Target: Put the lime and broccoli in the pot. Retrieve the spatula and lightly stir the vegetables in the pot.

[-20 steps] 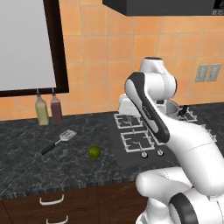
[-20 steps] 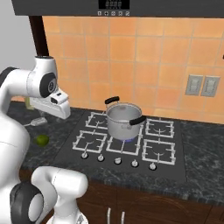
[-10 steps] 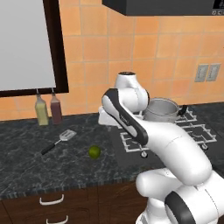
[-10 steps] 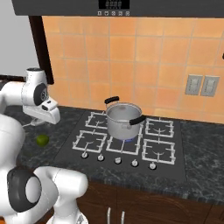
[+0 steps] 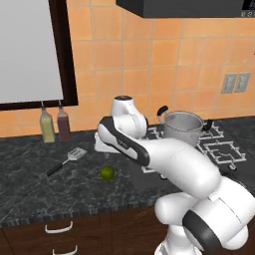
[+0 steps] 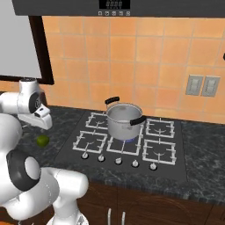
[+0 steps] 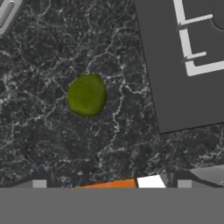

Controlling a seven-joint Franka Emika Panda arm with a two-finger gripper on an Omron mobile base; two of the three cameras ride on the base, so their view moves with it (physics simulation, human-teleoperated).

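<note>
Jaws wide open, now swung from the stove to above the lime [image 7: 87,95], lying at ten o'clock on the surface [image 7: 48,144].

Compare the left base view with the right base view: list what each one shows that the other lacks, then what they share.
Left base view alone: the spatula lying on the counter, and two bottles by the wall below a dark-framed panel.

Right base view alone: the row of stove knobs along the front of the stove, and the hood's control panel.

Both: the lime on the counter, the steel pot on a burner, wall outlets, and the white arm reaching over the lime.
</note>
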